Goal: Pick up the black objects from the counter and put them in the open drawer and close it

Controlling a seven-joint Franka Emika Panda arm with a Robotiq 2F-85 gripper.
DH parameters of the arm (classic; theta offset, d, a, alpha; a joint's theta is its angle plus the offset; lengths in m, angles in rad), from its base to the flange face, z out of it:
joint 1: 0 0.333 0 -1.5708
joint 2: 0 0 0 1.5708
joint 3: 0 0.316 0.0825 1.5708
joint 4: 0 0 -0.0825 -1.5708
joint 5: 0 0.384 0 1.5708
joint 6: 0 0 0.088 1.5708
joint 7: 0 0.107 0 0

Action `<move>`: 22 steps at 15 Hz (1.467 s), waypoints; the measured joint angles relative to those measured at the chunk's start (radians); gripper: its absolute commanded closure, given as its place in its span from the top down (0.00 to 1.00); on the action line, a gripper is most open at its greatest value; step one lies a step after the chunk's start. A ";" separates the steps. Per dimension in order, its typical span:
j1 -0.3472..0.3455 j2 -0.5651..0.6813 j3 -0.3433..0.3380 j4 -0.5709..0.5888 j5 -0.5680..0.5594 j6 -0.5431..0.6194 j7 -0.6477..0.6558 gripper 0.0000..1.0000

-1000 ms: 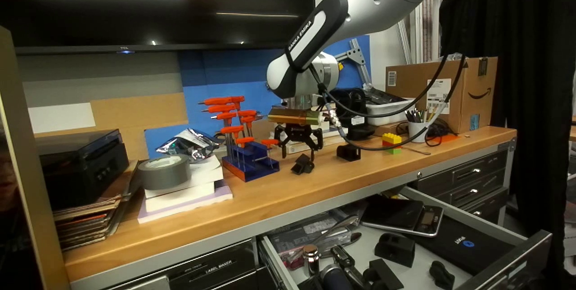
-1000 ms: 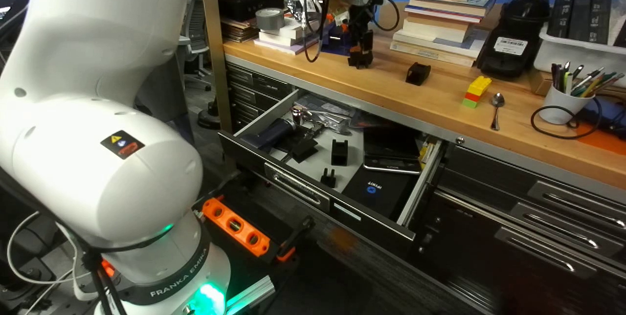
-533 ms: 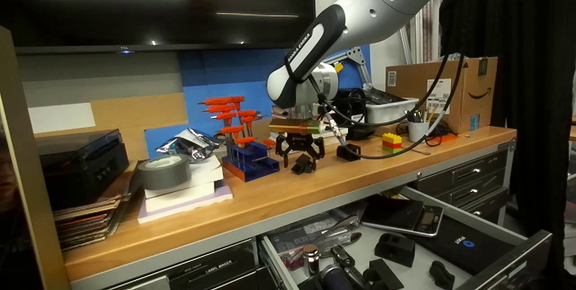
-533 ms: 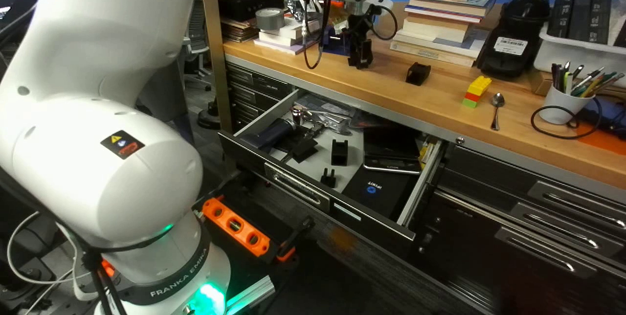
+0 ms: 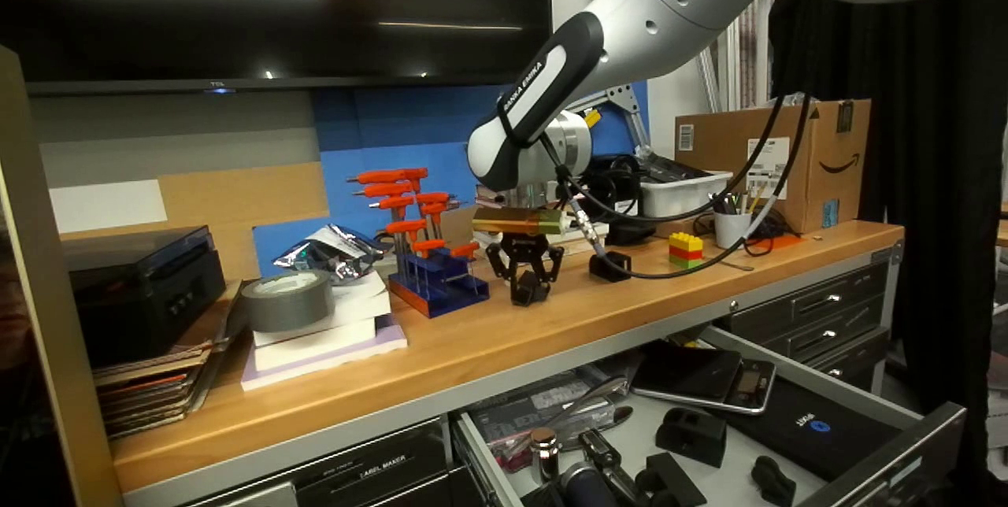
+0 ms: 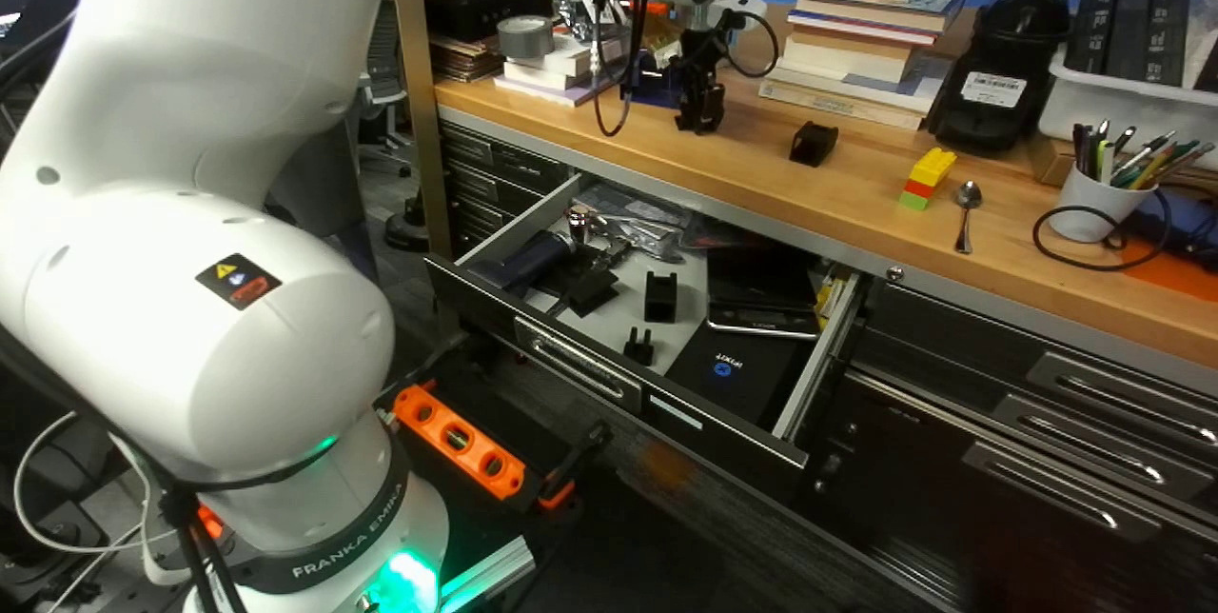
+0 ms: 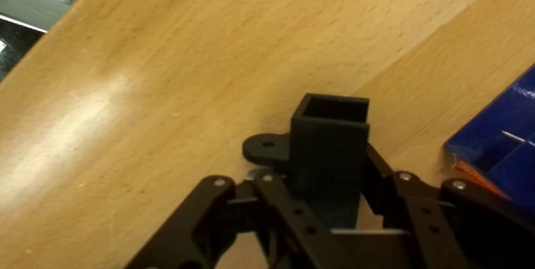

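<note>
A boxy black object (image 7: 328,152) with a rounded tab stands on the wooden counter (image 5: 472,334). My gripper (image 5: 531,280) is down around it, one finger pressed close on each side, and it still appears to rest on the wood. In the wrist view the fingers (image 7: 378,177) flank its lower part, so the contact is partly hidden. Another black object (image 6: 814,144) lies apart on the counter, toward the toy bricks. Below, the open drawer (image 6: 609,375) is pulled well out, with a black block (image 6: 660,297) and a small forked black piece (image 6: 638,346) inside.
Close beside the gripper stands a blue holder (image 5: 441,286) of orange-handled hex keys. Books with grey tape (image 5: 288,302) lie beyond it. Toy bricks (image 6: 926,178), a spoon (image 6: 966,213) and a pen cup (image 6: 1094,204) stand farther along. The drawer also holds a scale (image 5: 752,385).
My gripper has come down onto the black object, and its fingers have drawn together around it. The object has turned slightly. The drawer and the other black object have stayed put.
</note>
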 measured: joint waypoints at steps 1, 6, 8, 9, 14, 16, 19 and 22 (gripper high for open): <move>0.000 0.000 -0.001 0.002 0.000 -0.001 -0.002 0.24; 0.010 -0.014 -0.028 -0.013 -0.047 -0.021 -0.008 0.24; 0.015 -0.047 -0.046 -0.053 -0.081 -0.041 -0.008 0.24; 0.015 -0.074 -0.054 -0.083 -0.098 -0.057 -0.008 0.24; 0.008 -0.267 -0.070 -0.299 -0.134 -0.128 -0.036 0.24; 0.003 -0.353 -0.067 -0.402 -0.134 -0.138 -0.056 0.24; -0.006 -0.460 -0.051 -0.547 -0.126 -0.134 -0.072 0.24; -0.014 -0.522 -0.018 -0.662 -0.108 -0.117 -0.090 0.24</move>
